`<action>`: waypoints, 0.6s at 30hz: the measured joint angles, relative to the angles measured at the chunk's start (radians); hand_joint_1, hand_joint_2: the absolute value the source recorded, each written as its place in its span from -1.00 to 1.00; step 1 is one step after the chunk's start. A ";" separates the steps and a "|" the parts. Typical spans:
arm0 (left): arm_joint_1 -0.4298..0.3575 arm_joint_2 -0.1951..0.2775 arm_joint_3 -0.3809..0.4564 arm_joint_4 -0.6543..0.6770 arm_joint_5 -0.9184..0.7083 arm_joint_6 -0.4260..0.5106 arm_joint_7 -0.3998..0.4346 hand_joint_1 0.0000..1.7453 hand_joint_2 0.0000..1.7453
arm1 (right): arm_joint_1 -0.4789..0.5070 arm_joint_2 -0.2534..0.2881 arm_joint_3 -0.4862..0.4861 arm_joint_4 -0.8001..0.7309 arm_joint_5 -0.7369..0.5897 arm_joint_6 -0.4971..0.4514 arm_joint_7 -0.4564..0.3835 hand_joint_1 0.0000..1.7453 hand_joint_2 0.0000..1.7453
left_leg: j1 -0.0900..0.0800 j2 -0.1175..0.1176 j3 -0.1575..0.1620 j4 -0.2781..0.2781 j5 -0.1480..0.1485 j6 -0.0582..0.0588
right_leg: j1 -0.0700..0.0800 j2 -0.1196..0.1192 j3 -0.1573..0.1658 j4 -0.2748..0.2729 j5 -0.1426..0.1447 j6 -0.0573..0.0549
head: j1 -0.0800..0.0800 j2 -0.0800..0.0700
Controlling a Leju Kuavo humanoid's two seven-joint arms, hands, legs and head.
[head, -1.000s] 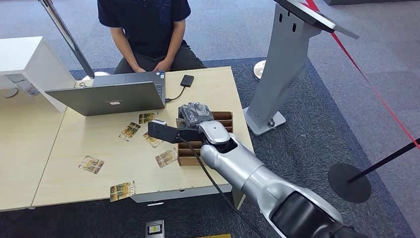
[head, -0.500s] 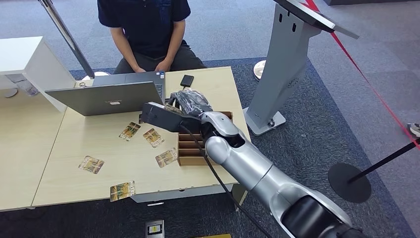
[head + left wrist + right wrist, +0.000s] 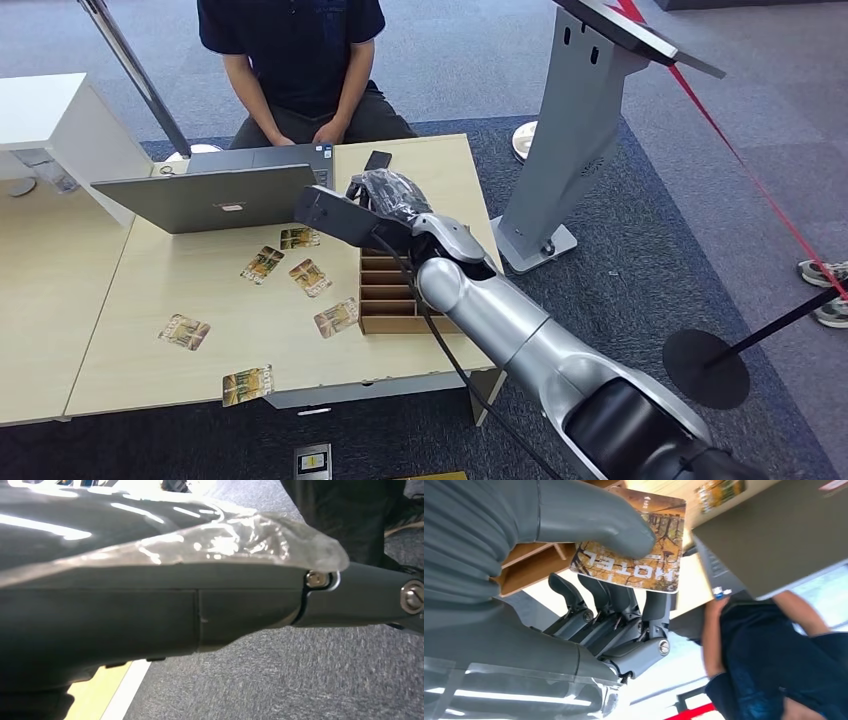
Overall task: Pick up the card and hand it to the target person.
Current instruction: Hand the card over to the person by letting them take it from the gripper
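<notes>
Card (image 3: 636, 545) pinched between thumb and fingers (image 3: 599, 597) of right hand (image 3: 385, 195), above wooden box (image 3: 392, 292).

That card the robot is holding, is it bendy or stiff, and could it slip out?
The card looks thin and flat, staying straight under the right hand, so probably fairly stiff and light. Its glossy printed face suggests it could slide, since the thumb pins only one part of it.
</notes>
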 joint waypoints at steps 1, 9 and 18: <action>-0.002 0.000 0.000 0.000 -0.004 -0.003 0.002 -1.00 -1.00 | -0.007 0.003 0.000 0.020 -0.002 -0.005 -0.003 0.76 1.00 | 0.000 0.000 0.000 0.000 0.000 0.000 | 0.000 0.000 0.000 0.000 0.000 0.000 | 0.000 0.000; -0.018 -0.002 -0.003 0.000 -0.031 -0.016 0.026 -1.00 -1.00 | -0.053 0.034 -0.001 0.181 -0.053 -0.063 -0.037 0.57 1.00 | 0.000 0.000 0.000 0.000 0.000 0.000 | 0.000 0.000 0.000 0.000 0.000 0.000 | 0.000 0.000; -0.021 -0.006 -0.005 0.000 -0.037 -0.014 0.035 -1.00 -1.00 | -0.059 0.083 -0.027 0.311 -0.182 -0.125 -0.128 -0.01 1.00 | 0.000 0.000 0.000 0.000 0.000 0.000 | 0.000 0.000 0.000 0.000 0.000 0.000 | 0.000 0.000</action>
